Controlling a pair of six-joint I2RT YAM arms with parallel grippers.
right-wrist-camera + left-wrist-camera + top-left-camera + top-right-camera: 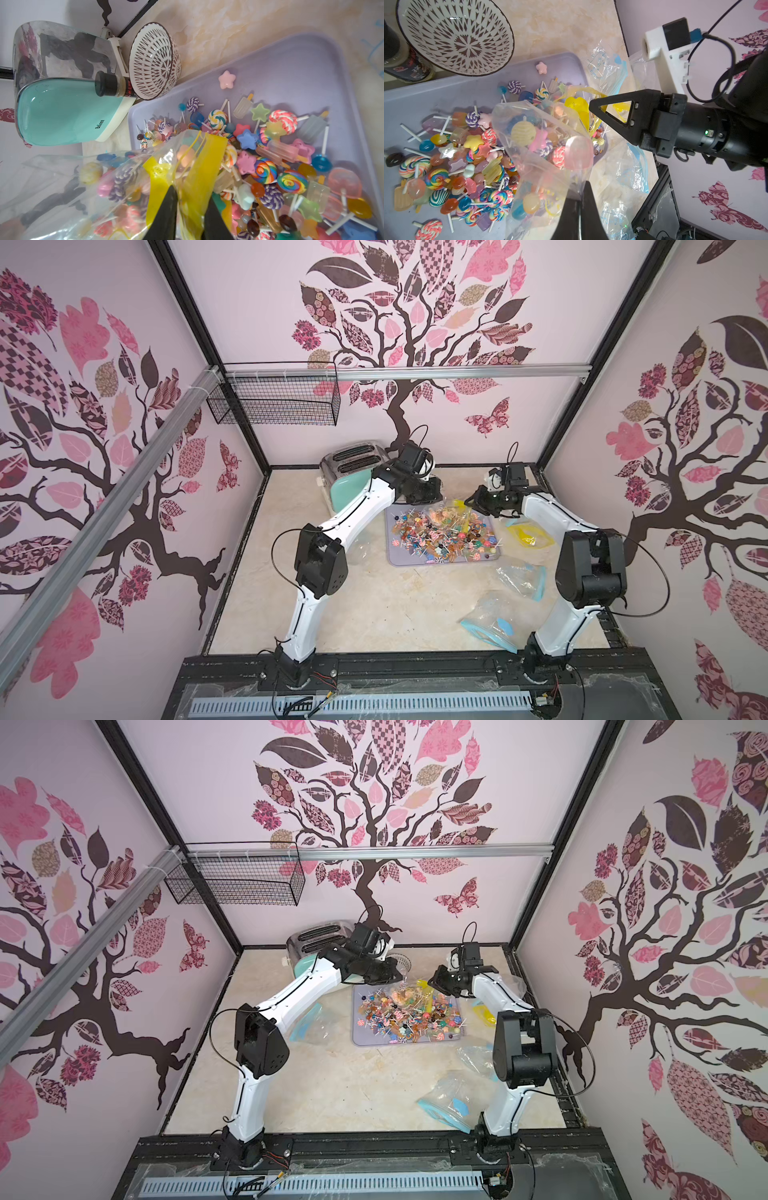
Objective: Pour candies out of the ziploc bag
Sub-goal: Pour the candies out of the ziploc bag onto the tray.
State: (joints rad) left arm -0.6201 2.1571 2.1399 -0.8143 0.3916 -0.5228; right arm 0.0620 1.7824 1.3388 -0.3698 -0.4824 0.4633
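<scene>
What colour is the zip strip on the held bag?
Yellow zip strip, clearest in right wrist view.

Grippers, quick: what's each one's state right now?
Left gripper: shut, pinching the clear ziploc bag.
Right gripper: jaws slightly apart around the bag's yellow zip strip; whether it grips cannot be told.

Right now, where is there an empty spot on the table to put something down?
The biggest bare patch of table lies on the robot's side of the tray, between the left arm and the empty bags. A smaller bare strip is inside the tray, along its edge beside the bowl. Crowded: the candies heaped mid-tray under the ziploc bag.
</scene>
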